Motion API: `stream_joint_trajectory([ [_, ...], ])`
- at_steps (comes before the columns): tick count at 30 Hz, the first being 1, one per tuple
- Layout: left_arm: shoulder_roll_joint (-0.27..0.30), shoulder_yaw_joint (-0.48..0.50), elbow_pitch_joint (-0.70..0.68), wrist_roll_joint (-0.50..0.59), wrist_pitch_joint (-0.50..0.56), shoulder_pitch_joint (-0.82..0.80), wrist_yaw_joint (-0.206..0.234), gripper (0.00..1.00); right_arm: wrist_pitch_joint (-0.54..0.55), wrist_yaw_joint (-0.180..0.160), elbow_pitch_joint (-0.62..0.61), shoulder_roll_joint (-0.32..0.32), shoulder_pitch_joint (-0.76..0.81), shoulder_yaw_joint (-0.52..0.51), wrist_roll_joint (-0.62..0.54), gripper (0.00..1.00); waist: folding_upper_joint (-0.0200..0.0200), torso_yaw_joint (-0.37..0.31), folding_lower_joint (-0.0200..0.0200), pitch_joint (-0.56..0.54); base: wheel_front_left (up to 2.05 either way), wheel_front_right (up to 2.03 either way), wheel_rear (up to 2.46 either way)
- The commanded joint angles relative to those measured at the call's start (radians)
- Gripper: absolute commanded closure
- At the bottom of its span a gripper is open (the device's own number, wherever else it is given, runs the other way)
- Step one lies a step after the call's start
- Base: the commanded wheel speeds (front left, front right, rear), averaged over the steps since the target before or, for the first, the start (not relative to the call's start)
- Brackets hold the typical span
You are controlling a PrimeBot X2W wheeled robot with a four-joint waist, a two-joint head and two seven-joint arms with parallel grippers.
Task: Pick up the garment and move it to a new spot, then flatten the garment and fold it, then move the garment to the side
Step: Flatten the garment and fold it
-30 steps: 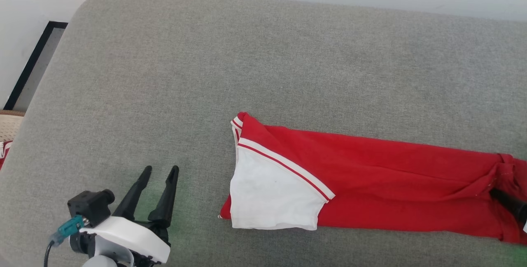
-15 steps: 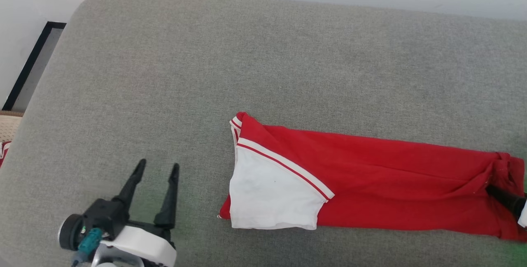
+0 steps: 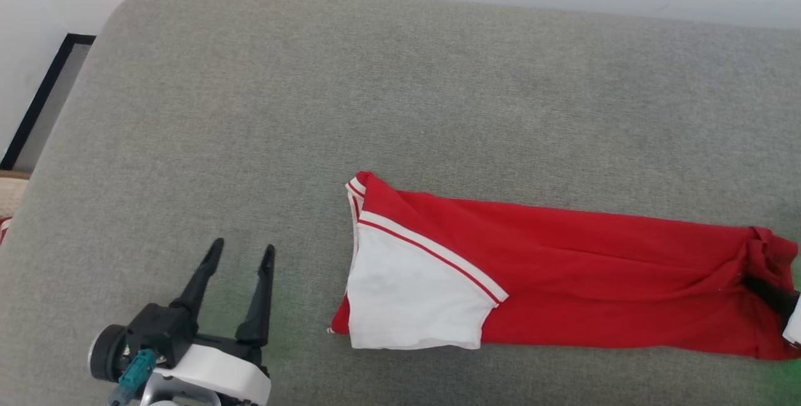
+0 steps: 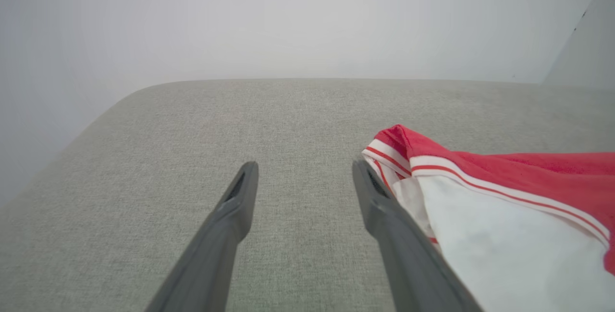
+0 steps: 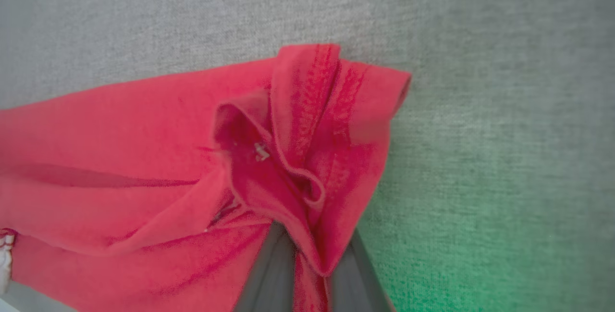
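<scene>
Legible lettering, labels, brand marks, numerals, signs: none can be read. Entry of note: a small pale fleck on the bunched red fold of the garment, right wrist view, too small and blurred to tell whether it is a tag or print.

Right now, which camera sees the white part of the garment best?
The head view: the whole white panel lies flat at the garment's left end. The left wrist view shows part of it, cut off at the edge. The right wrist view shows a tiny white scrap, perhaps part of it.
</scene>
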Motion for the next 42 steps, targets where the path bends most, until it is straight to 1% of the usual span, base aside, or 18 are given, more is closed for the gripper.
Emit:
stream_joint_trajectory([
  [1,0.002,0.009,-0.009,0.006,-0.005,-0.001,0.002,0.00,-0.001,-0.009,0.020,-0.008,0.035,-0.009,-0.004,1.00,-0.0001,-0.010,0.0000,-0.001,0.00,0.00,0.00],
  [3,0.000,0.010,-0.008,-0.001,-0.005,0.002,0.002,0.00,-0.004,-0.009,0.010,-0.038,0.045,-0.033,0.000,1.00,-0.0001,-0.021,0.0000,-0.001,0.00,0.00,0.00],
  [7,0.002,0.013,-0.015,-0.034,-0.005,0.001,0.002,0.00,-0.016,-0.007,-0.011,-0.077,0.053,-0.098,-0.008,1.00,-0.0001,-0.049,0.0000,0.006,0.00,0.00,0.00],
  [11,0.020,0.007,-0.024,-0.069,-0.005,-0.019,0.002,0.00,-0.009,-0.007,-0.016,-0.127,0.049,-0.175,-0.014,1.00,-0.0001,-0.076,0.0000,0.020,0.00,0.00,0.00],
  [12,0.028,0.004,-0.029,-0.070,-0.005,-0.027,0.002,0.00,-0.007,-0.007,-0.012,-0.153,0.041,-0.216,-0.023,1.00,-0.0001,-0.087,0.0000,0.031,0.00,0.00,0.00],
  [17,0.040,0.011,-0.046,-0.062,-0.005,-0.057,0.002,0.00,0.007,-0.005,0.019,-0.209,0.007,-0.305,-0.058,1.00,-0.0001,-0.106,0.0000,0.058,0.00,0.00,0.00],
  [23,0.050,0.011,-0.048,-0.043,-0.005,-0.082,0.002,0.00,0.020,-0.005,0.055,-0.247,-0.026,-0.398,-0.112,1.00,-0.0001,-0.113,0.0000,0.080,0.00,0.00,0.00],
  [26,0.044,0.011,-0.044,-0.043,-0.005,-0.086,0.002,0.00,0.029,-0.005,0.053,-0.242,-0.032,-0.429,-0.131,1.00,-0.0001,-0.113,0.0000,0.083,0.00,0.00,0.00],
  [30,0.037,0.010,-0.038,-0.038,-0.005,-0.085,0.002,0.00,0.051,-0.005,0.021,-0.226,-0.022,-0.423,-0.124,1.00,-0.0001,-0.113,0.0000,0.080,0.00,0.00,0.00],
  [33,0.032,0.004,-0.028,-0.032,-0.005,-0.081,0.002,0.00,0.066,-0.005,-0.044,-0.211,0.003,-0.392,-0.112,1.00,-0.0001,-0.110,0.0000,0.068,0.00,0.00,0.00],
  [37,0.026,0.014,-0.023,-0.025,-0.005,-0.065,0.002,0.00,0.095,-0.005,-0.191,-0.179,0.041,-0.328,-0.081,1.00,-0.0001,-0.101,0.0000,0.051,0.00,0.00,0.00],
  [40,0.022,0.015,-0.023,-0.021,-0.005,-0.057,0.002,0.00,0.115,-0.005,-0.326,-0.157,0.076,-0.259,-0.078,1.00,-0.0001,-0.091,0.0000,0.039,0.00,0.00,0.00],
  [42,0.017,0.018,-0.026,-0.020,-0.005,-0.053,0.002,0.00,0.133,-0.005,-0.413,-0.126,0.092,-0.206,-0.063,1.00,-0.0001,-0.083,0.0000,0.033,0.00,0.00,0.00],
])
